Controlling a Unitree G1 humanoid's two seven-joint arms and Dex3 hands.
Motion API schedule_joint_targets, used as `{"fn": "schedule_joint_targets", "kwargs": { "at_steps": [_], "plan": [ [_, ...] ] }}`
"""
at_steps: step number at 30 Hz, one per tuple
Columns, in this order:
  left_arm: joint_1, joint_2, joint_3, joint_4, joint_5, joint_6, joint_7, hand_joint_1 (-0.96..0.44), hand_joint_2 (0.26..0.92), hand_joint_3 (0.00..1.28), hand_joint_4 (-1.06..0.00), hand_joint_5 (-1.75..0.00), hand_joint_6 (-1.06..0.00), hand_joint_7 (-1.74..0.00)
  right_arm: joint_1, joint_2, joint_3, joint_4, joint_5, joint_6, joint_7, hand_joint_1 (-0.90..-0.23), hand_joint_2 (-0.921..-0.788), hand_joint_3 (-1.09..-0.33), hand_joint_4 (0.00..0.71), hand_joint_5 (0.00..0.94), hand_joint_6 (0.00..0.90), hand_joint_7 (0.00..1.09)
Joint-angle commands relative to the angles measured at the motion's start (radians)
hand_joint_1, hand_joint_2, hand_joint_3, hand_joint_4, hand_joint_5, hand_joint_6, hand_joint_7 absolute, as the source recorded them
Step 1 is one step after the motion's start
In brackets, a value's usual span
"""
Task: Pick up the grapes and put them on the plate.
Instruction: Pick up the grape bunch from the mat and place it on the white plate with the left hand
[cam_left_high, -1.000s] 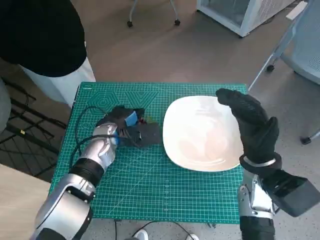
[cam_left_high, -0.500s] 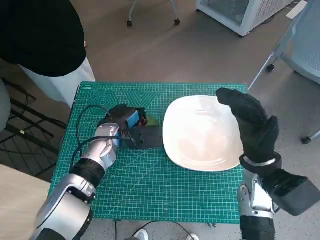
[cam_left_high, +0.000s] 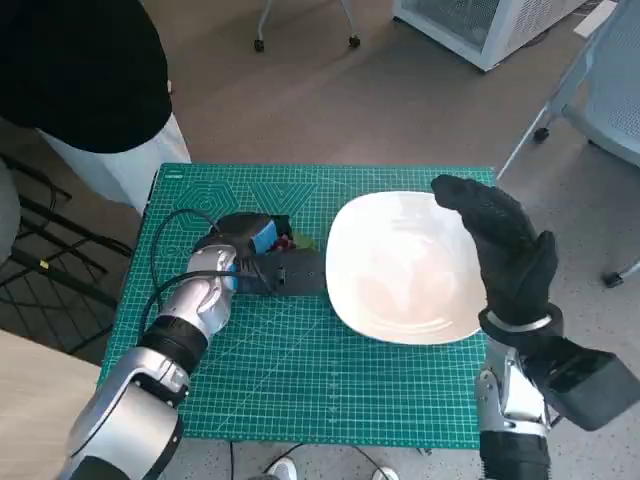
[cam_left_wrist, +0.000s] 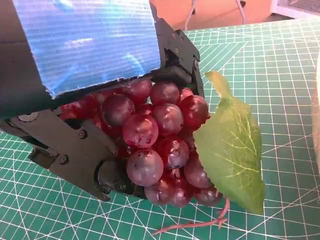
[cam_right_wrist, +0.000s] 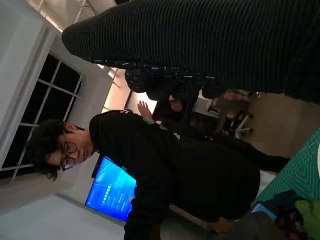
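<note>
The grapes (cam_left_wrist: 160, 145), a dark red bunch with one green leaf (cam_left_wrist: 231, 150) and a thin stem, sit on the green cutting mat (cam_left_high: 300, 370) that covers the counter, just left of the white plate (cam_left_high: 400, 265) and not on it. In the head view most of the bunch is hidden under the left robot hand (cam_left_high: 262, 258); only a speck of red and a sliver of green show beside it. The left wrist view is clearer: the blue-taped back covers the top of the bunch, and black fingers (cam_left_wrist: 75, 150) close around it from the side, so this robot hand grips the grapes, though the far side of the grasp is out of sight. Whether the bunch is touching the mat or is just off it cannot be told. The right robot hand (cam_left_high: 500, 245) hangs over the plate's right rim, gloved fingers apart and holding nothing. In the right wrist view the glove is only a dark band, and a person in black leans near the counter's far side.
</note>
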Motion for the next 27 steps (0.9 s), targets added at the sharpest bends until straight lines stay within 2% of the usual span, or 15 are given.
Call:
{"fn": "schedule_joint_targets", "kwargs": {
  "at_steps": [1, 16, 27],
  "plan": [
    [0.037, -0.003, -0.008, 0.027, 0.001, 0.011, -0.020, 0.00, 0.921, 0.19, -0.51, -1.51, -0.56, -1.07, 0.004, 0.001, -0.001, 0.012, 0.000, 0.012, 0.003, -0.501, -0.921, -0.586, 0.250, 0.004, -0.001, 0.57],
    [0.030, 0.007, -0.005, -0.014, -0.002, 0.021, -0.028, 0.01, 0.921, 0.20, -0.47, -1.56, -0.58, -1.04, 0.004, 0.001, 0.000, 0.008, 0.002, 0.013, 0.004, -0.500, -0.921, -0.587, 0.250, 0.004, -0.001, 0.57],
    [0.056, 0.055, 0.008, -0.234, 0.004, 0.060, -0.080, 0.01, 0.921, 0.20, -0.49, -1.55, -0.57, -1.05, 0.000, 0.000, -0.001, 0.010, 0.002, 0.012, 0.004, -0.499, -0.921, -0.587, 0.250, 0.003, -0.001, 0.57]
  ]
}}
